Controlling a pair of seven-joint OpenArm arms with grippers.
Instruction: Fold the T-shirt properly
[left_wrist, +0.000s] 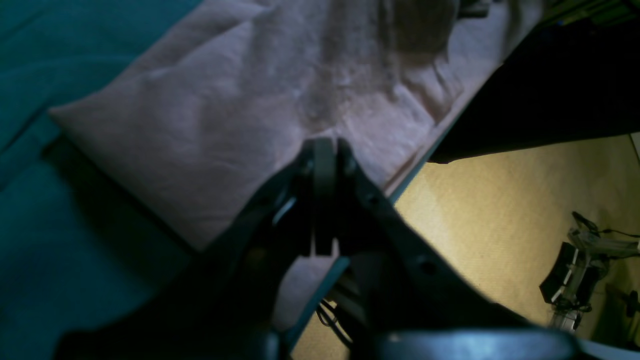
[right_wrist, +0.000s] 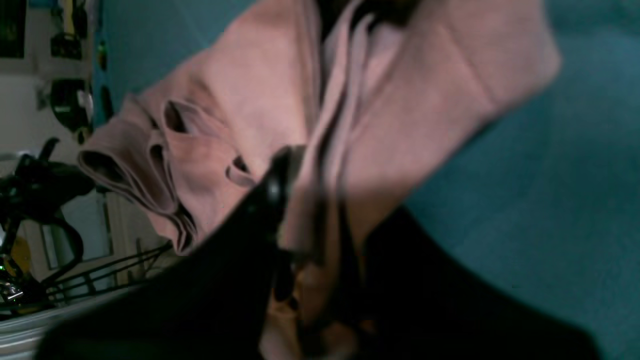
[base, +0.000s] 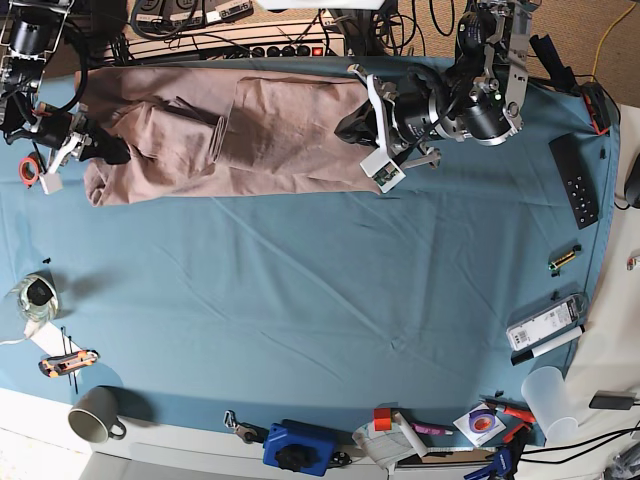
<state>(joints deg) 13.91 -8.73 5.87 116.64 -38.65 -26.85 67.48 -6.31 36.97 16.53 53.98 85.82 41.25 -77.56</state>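
The pink-beige T-shirt (base: 270, 140) lies stretched along the far edge of the blue-teal table cloth (base: 320, 300), wrinkled, with a fold near its left third. My left gripper (base: 352, 125) is at the shirt's right end. In the left wrist view its jaws (left_wrist: 325, 147) are closed together with the cloth (left_wrist: 225, 125) at their tips, by the table's edge. My right gripper (base: 100, 150) is at the shirt's left end. In the right wrist view it (right_wrist: 310, 200) is shut on bunched layers of the shirt (right_wrist: 240, 100).
A grey mug (base: 95, 420), a blue tool (base: 295, 448) and small items line the near edge. A black remote (base: 572, 180) and a plastic cup (base: 548, 395) are on the right. A red tape roll (base: 28, 170) sits far left. A power strip (base: 290, 48) lies behind the shirt.
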